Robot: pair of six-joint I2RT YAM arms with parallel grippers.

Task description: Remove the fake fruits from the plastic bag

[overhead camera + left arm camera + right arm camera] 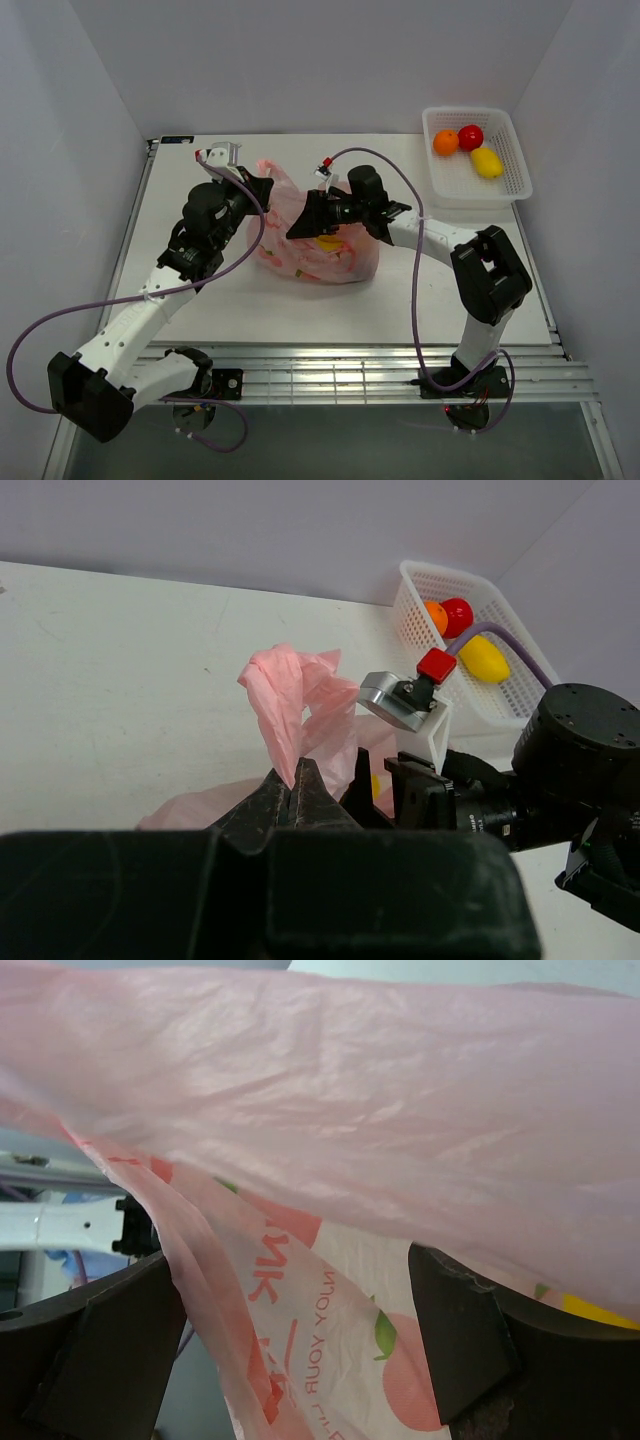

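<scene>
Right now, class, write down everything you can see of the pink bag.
The bag is thin, crinkly, translucent pink plastic, printed with red-pink peaches, green leaves and lettering. It lies slumped on the table. The left gripper is shut on a bunched handle, holding it up. The open right gripper reaches into its mouth, film draped over it. A yellow shape shows through the side.

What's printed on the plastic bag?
Red-pink peaches with green leaves on the pink plastic bag; clearest in right wrist view.
</scene>
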